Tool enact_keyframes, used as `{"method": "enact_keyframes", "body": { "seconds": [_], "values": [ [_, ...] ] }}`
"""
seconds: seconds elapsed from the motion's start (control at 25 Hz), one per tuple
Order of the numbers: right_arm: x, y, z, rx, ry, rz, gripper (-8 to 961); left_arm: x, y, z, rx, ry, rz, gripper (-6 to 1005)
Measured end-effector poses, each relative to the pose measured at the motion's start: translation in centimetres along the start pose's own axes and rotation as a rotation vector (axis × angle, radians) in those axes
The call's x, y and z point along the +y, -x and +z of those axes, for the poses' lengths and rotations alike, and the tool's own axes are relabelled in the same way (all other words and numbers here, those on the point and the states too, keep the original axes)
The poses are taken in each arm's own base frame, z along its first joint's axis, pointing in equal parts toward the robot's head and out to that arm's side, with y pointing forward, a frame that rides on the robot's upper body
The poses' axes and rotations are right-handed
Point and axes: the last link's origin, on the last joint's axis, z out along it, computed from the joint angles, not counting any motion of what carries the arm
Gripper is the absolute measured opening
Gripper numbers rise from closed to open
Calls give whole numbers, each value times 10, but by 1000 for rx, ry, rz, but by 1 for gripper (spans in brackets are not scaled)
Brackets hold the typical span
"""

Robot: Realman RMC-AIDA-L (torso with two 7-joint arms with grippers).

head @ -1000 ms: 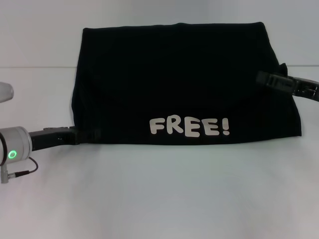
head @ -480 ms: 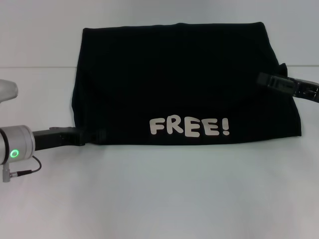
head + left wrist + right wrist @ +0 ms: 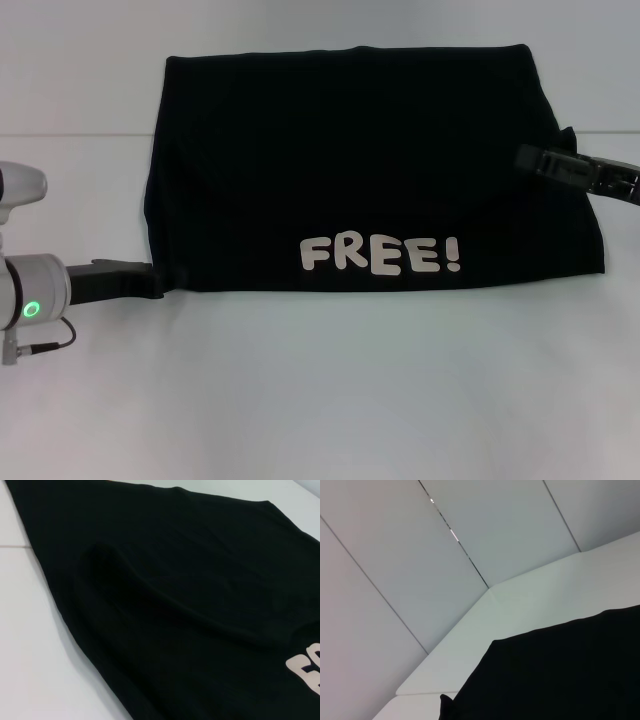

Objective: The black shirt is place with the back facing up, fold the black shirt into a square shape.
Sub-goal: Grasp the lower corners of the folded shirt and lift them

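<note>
The big black soft-cloth T-shirt (image 3: 370, 170) with cream "FREE!" lettering lies folded on the white worktop (image 3: 330, 390), between both grippers. The left gripper (image 3: 150, 280) touches its near corner and the right gripper (image 3: 530, 158) its side edge; can't tell jaw state on either. A careless drag could bunch the fold.

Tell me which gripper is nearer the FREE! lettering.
Left. The left gripper sits at the black shirt's near-left corner, level with the FREE! lettering; the right gripper sits higher, at the right edge.
</note>
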Motion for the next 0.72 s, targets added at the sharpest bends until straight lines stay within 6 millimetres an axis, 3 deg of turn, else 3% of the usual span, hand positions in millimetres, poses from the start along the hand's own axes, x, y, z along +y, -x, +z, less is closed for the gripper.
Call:
{"method": "enact_keyframes", "body": {
  "seconds": [0.04, 0.16, 0.36, 0.52, 0.72],
  "values": [
    [0, 0, 0, 0, 0, 0, 822, 0, 0, 0, 0, 0, -1, 506],
    [0, 0, 0, 0, -1, 0, 822, 0, -1, 0, 0, -1, -2, 267],
    [-5, -1, -4, 14, -27, -4, 821, 0, -1, 0, -1, -2, 1, 71],
    [-27, -1, -14, 119, -155, 45, 820, 0, -3, -2, -1, 9, 6, 28],
    [-38, -2, -20, 220, -233, 90, 819, 3, -4, -3, -5, 30, 12, 7]
  ]
}}
